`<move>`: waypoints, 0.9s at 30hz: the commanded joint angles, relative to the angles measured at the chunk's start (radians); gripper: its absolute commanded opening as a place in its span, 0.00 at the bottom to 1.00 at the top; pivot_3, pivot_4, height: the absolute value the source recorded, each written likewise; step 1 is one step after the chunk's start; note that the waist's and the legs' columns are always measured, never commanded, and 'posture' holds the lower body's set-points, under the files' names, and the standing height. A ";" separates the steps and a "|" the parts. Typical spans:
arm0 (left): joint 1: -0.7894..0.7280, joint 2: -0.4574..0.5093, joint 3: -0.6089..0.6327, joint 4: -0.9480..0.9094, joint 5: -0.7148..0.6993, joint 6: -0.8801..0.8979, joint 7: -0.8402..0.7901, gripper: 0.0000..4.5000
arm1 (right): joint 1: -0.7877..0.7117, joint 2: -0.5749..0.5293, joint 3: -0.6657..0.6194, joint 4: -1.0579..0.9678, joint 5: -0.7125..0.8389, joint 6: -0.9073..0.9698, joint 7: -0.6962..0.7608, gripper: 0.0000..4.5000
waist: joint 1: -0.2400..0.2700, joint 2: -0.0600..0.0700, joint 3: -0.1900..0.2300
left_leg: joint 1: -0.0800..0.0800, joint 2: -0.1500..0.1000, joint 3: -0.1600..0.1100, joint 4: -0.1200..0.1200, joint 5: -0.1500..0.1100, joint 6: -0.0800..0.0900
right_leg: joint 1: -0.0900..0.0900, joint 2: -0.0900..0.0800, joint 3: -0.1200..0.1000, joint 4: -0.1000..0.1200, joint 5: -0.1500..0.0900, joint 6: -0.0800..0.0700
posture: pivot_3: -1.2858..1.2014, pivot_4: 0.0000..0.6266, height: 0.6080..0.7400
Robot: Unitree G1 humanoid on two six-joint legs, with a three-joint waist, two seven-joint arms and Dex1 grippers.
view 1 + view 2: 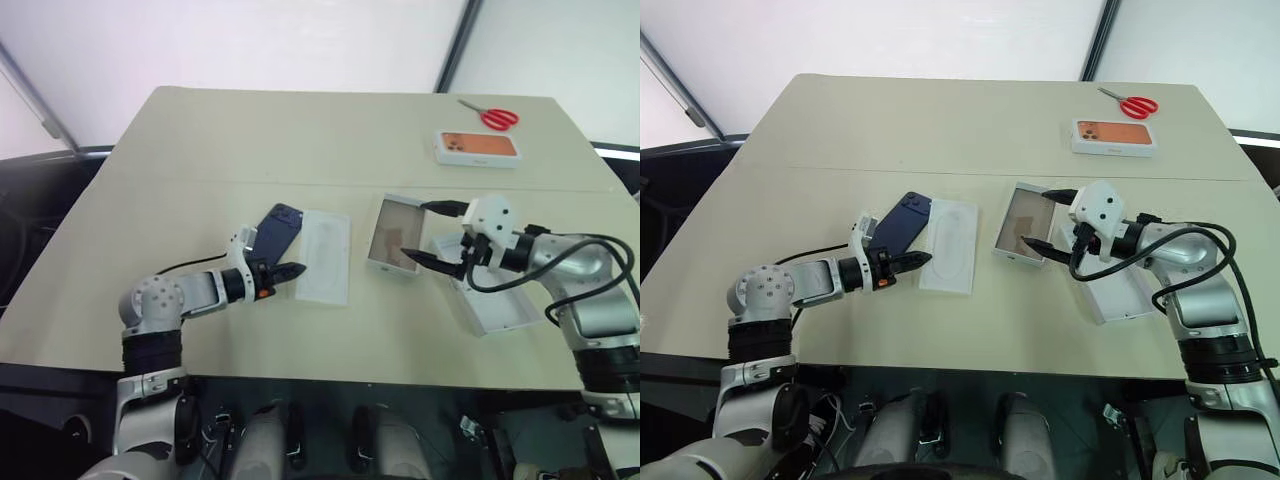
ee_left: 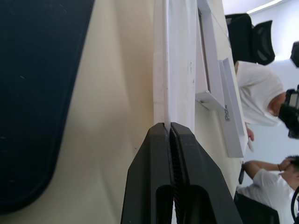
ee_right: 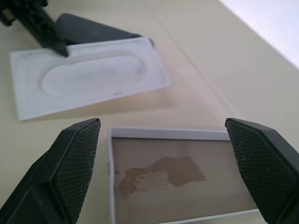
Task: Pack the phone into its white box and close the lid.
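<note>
Pinching the moulded tray insert [image 1: 324, 255] by its edge, the left gripper [image 1: 297, 270] is clamped shut on it. The right gripper [image 1: 431, 235] is held wide apart over the white box [image 1: 392, 235]. The insert should be lifted level, clear of the phone [image 1: 276, 231] beside it.

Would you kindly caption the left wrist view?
Left gripper pinching the white tray insert's edge beside the phone.

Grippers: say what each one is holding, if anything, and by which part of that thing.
The left gripper is shut on the near edge of the white tray insert. The right gripper is open over the white box, holding nothing.
</note>
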 commanded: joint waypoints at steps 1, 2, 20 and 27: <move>-0.042 0.013 0.064 -0.023 -0.048 -0.004 -0.001 0.01 | -0.007 0.031 0.067 -0.021 -0.035 0.042 -0.014 1.00 | -0.001 0.000 0.000 | 0.000 0.000 0.000 0.000 0.000 0.000 | 0.000 0.000 0.000 0.000 0.000 0.000 | 0.52 0.24 0.98; -0.045 0.018 0.071 -0.031 -0.055 -0.002 -0.008 0.01 | -0.007 0.033 0.090 -0.008 -0.065 0.032 -0.016 1.00 | 0.000 0.000 0.000 | 0.000 0.000 0.000 0.000 0.000 0.000 | 0.000 0.000 0.000 0.000 0.000 0.000 | 0.52 0.24 0.98; -0.080 0.001 0.142 -0.104 -0.132 -0.027 0.088 0.00 | -0.099 0.129 0.183 0.169 -0.104 -0.026 0.077 0.01 | -0.005 0.000 0.000 | 0.000 0.000 0.000 0.000 0.000 0.000 | 0.000 0.001 0.000 0.000 0.000 0.000 | 0.52 0.24 0.98; -0.117 -0.005 0.156 -0.072 -0.185 -0.027 0.101 0.00 | -0.070 0.164 0.245 0.095 -0.100 -0.058 0.154 0.01 | -0.003 0.000 0.000 | 0.000 0.000 0.000 0.000 0.000 0.000 | 0.000 0.001 0.000 0.000 0.000 0.000 | 0.52 0.24 0.98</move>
